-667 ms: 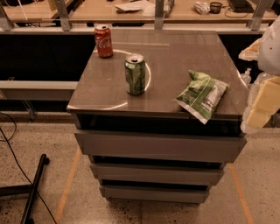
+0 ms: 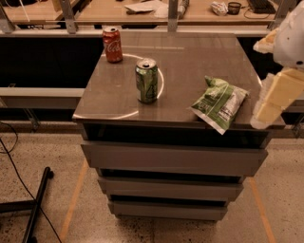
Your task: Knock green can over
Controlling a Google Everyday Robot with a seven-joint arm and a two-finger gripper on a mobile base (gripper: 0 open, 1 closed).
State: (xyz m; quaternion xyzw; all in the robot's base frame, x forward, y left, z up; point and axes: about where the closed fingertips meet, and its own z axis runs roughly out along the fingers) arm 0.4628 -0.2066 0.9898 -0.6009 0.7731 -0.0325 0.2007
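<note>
The green can stands upright on the grey cabinet top, left of centre, silver top with pull tab showing. My gripper is at the right edge of the view, pale cream parts hanging beside the cabinet's right front corner, well to the right of the can and apart from it. A crinkled green-and-white snack bag lies between the gripper and the can.
A red cola can stands upright at the back left of the cabinet top. The cabinet has several drawers below. A wooden bench with clutter runs behind. A black stand leg and cable lie on the floor, left.
The gripper has shifted slightly at the right edge. The cans and the bag have not moved.
</note>
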